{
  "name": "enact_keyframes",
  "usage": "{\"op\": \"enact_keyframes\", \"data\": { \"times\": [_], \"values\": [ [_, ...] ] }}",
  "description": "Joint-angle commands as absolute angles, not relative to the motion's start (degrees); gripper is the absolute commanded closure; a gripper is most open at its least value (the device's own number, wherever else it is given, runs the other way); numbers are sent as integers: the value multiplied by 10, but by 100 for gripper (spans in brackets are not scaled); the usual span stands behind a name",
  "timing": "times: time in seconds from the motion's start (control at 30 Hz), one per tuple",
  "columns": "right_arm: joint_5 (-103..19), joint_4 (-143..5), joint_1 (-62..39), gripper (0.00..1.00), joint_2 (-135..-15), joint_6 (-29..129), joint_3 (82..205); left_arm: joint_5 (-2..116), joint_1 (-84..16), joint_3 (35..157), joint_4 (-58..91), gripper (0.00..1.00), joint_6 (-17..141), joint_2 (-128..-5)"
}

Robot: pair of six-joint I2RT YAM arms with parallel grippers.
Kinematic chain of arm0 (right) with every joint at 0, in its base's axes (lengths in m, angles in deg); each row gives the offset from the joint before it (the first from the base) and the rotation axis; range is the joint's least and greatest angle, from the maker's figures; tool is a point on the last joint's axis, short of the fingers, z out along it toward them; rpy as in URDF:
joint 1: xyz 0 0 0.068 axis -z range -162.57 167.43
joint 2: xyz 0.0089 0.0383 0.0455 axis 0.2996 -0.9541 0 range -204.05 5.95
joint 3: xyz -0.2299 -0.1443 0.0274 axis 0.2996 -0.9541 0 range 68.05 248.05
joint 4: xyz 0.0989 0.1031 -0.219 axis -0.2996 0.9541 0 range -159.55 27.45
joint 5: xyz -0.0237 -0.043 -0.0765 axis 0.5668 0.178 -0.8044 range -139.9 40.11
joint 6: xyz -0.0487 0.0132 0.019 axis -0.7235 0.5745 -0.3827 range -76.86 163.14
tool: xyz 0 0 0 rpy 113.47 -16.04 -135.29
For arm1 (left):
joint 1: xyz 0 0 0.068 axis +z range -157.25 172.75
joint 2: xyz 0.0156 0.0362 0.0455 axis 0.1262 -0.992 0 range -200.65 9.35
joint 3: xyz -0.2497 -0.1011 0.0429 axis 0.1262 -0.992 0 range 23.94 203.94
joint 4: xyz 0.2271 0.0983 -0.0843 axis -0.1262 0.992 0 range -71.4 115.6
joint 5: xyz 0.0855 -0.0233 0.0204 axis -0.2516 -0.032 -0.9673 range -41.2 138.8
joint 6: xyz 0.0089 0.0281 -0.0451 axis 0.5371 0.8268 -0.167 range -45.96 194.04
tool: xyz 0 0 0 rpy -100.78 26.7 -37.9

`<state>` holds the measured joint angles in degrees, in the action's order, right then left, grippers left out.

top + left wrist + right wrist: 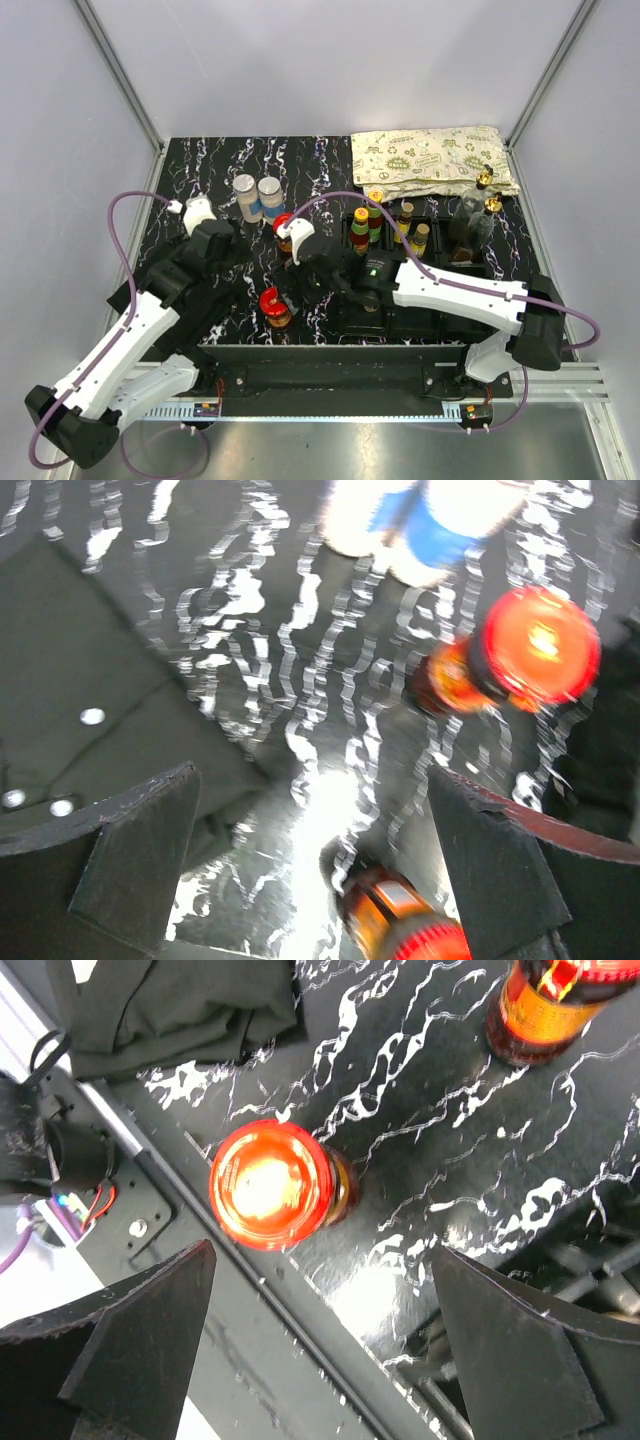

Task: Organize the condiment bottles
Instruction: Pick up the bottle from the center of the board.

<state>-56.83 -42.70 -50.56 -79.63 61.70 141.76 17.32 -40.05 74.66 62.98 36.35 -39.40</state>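
Two red-lidded jars stand on the black marble table: one further back (283,228) (535,645) (550,1000), one near the front edge (272,305) (270,1185). Two grey-lidded shakers (257,196) (430,520) stand behind them. My left gripper (225,252) (312,780) hovers open left of the jars; the near jar (400,928) shows low between its fingers, untouched. My right gripper (305,285) (322,1252) is open over the front edge, just right of the near jar. Slim green- and yellow-capped sauces (366,222) and gold-spouted glass bottles (478,212) stand in the tray.
The black compartment tray (440,320) fills the right of the table, under the right arm. A patterned cloth bag (430,155) lies at the back right. Dark cloth (90,680) (170,1005) lies at the front left. The table's front rail (250,1360) runs below the right gripper.
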Motion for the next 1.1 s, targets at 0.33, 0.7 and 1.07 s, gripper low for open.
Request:
{"op": "enact_keyframes", "data": {
  "times": [0.33, 0.7, 1.07],
  "values": [
    [-585, -510, -521, 0, -920, 584, 1512, 281, -285, 717, 573, 1, 385, -394],
    [-559, -508, -537, 0, -966, 626, 1510, 297, -269, 703, 565, 1, 376, -377],
    [-589, -478, -561, 1, -974, 653, 1503, 308, -269, 696, 560, 1, 373, -364]
  ]
}}
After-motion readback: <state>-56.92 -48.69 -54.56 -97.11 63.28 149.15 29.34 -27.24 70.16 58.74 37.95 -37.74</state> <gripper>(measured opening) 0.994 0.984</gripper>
